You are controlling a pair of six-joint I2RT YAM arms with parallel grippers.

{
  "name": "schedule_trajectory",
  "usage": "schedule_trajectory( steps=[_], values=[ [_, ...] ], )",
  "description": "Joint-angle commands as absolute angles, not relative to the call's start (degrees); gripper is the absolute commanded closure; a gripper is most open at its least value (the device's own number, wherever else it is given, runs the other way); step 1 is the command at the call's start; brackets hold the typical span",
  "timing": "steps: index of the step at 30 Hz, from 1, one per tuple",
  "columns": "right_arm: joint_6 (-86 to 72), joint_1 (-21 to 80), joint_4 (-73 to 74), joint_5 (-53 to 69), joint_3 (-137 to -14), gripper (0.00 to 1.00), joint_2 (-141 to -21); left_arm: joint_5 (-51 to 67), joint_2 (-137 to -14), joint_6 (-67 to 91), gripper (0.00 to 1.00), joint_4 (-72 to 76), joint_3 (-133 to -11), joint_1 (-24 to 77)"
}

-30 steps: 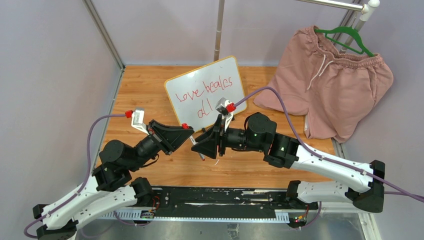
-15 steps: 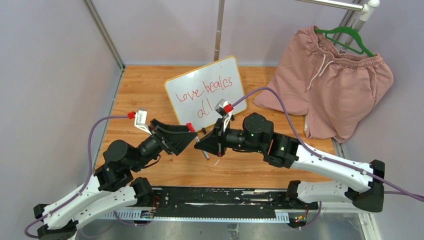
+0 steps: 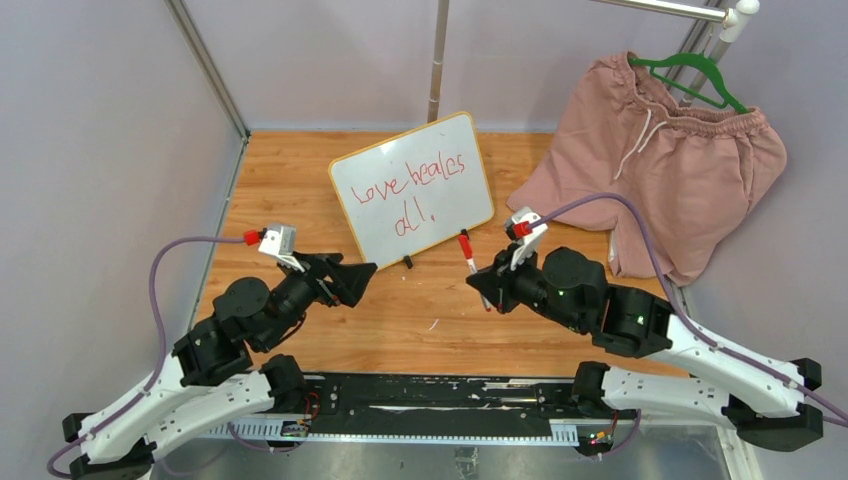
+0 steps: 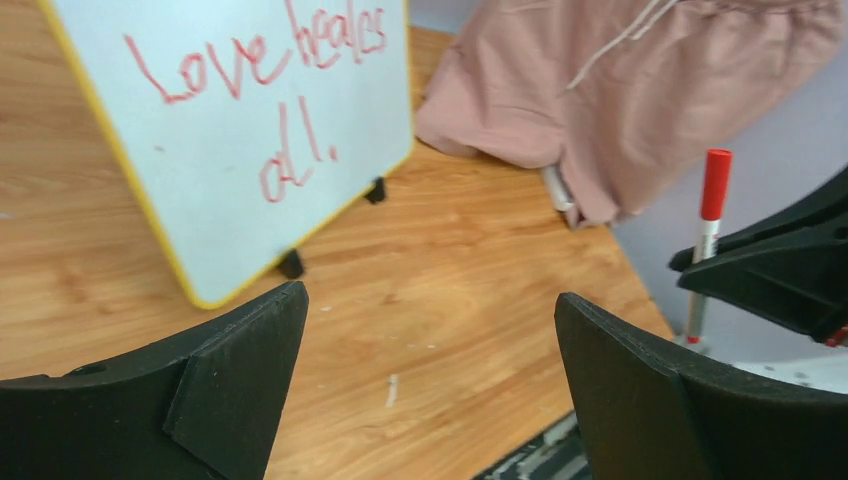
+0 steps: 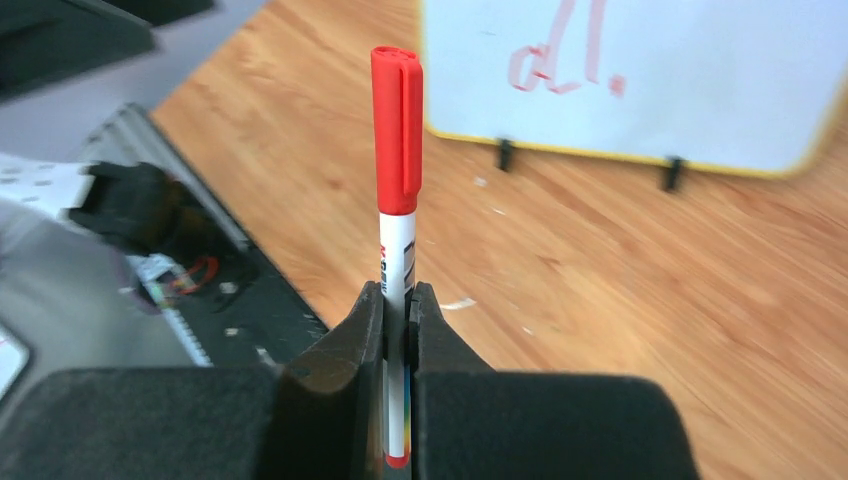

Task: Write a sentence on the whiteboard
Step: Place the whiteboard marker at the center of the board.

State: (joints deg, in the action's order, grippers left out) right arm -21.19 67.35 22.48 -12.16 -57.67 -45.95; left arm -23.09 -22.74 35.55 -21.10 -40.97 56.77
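Right hand (image 5: 399,308) grips capped marker (image 5: 397,130); whiteboard (image 3: 452,216) bears sentence (image 3: 410,186).

Left arm (image 3: 150,405) at seven o'clock and right arm (image 3: 700,345) at five o'clock: white lower links, black rounded joints. Purple cables (image 3: 160,262) end in red plugs (image 3: 252,238) on white wrist brackets (image 3: 279,241). Jaws are matte black wedges.

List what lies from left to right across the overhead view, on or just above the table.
Open left tool → whiteboard → red marker, pinched in the right tool → pink shorts.
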Motion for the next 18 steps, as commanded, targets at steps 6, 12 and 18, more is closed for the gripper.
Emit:
schedule_trajectory(
  steps=[6, 12, 18],
  values=[
    [-20.71, 66.76, 41.12, -32.22, -56.77, 1.00, -40.38, -35.42, -28.10, 20.41, 0.00, -27.85, -45.20, 57.01],
    [-22.10, 66.21, 46.01, -36.40, -55.16, 1.00, -42.59, -36.84, -32.06, 16.48, 0.00, -22.81, -41.32, 57.04],
    [-22.18, 57.18, 40.53, -30.35, -51.26, 1.00, -46.33, -38.07, -33.28, 15.42, 0.00, -21.43, -38.86, 56.95]
  ],
)
